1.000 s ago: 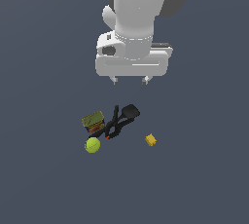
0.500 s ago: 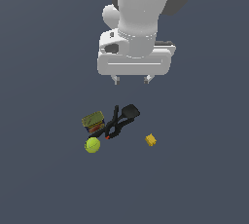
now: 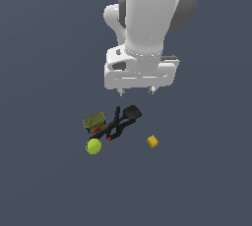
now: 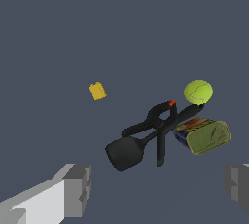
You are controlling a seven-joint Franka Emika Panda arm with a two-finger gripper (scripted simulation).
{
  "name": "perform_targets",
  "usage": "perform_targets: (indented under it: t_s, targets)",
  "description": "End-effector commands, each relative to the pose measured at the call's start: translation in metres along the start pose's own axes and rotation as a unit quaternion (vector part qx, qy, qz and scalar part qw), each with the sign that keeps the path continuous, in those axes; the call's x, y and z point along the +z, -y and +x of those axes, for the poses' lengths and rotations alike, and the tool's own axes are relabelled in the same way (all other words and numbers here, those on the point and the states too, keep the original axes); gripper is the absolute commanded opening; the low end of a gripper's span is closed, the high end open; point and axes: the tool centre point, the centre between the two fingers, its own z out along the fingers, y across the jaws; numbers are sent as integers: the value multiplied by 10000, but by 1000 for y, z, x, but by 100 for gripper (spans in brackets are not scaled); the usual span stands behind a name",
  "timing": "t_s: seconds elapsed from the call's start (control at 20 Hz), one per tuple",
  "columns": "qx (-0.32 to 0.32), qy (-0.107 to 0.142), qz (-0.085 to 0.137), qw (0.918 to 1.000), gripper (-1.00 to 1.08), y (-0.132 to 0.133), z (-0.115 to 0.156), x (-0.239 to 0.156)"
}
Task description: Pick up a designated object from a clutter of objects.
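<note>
The tiny yellow-orange block [image 3: 152,141] lies alone on the dark floor, to the exterior view's right of the clutter; it also shows in the wrist view [image 4: 97,91]. The clutter holds a yellow-green ball [image 3: 93,146], an olive-brown box [image 3: 94,122] and a black long-handled tool [image 3: 120,121]. My gripper [image 3: 136,91] hangs well above them, open and empty, its fingertips [image 4: 78,190] wide apart. It is above the tool's head, apart from the block.
In the wrist view the ball [image 4: 198,92], the box [image 4: 204,136] and the tool [image 4: 146,138] lie close together, the tool touching the box. The floor [image 3: 44,185] is plain dark grey.
The arm has shifted slightly to the exterior view's right. The objects have not moved.
</note>
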Motion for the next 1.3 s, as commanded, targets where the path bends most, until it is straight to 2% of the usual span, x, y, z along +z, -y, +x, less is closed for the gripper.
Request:
perform_targets:
  t_s: [0.0, 0.3, 0.65, 0.95, 1.25]
  targets:
    - [-147, 4, -3, 9999, 100, 5, 8, 14]
    - [-632, 5, 3, 9980, 100, 23, 33, 63]
    - [-1289, -2, 56, 9916, 100, 52, 57, 134]
    - [-1714, -12, 119, 9851, 100, 73, 66, 184]
    - [-1963, -22, 166, 9804, 100, 86, 69, 215]
